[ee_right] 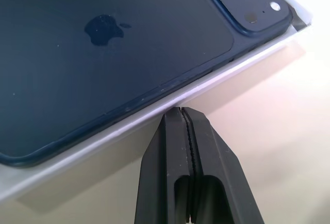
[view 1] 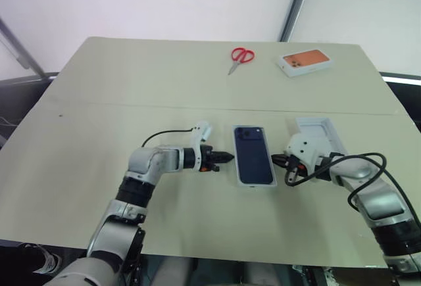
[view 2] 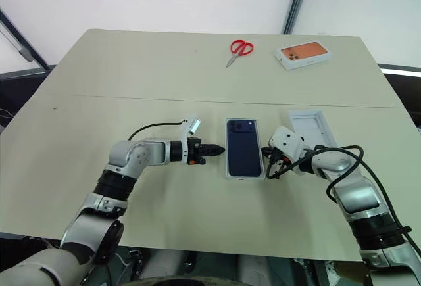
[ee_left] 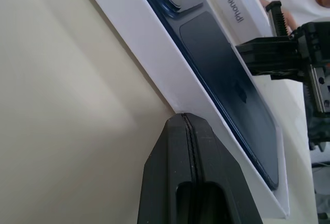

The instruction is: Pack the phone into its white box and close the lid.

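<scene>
Red scissors (view 1: 241, 56) lie far behind the phone (view 1: 253, 154).

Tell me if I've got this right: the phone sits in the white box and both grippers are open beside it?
Not quite. The phone does sit in the white box, but the left gripper and right gripper are shut, as both wrist views show.

left claw (ee_left: 186, 118) pressed shut at the edge of the white box (ee_left: 154, 59)

its black tip meets the box's white side wall; the phone (ee_left: 227, 74) lies back up inside, camera cluster at the far end, on the beige tabletop (ee_left: 62, 110); the right claw (ee_left: 273, 59) sits beyond.
</scene>
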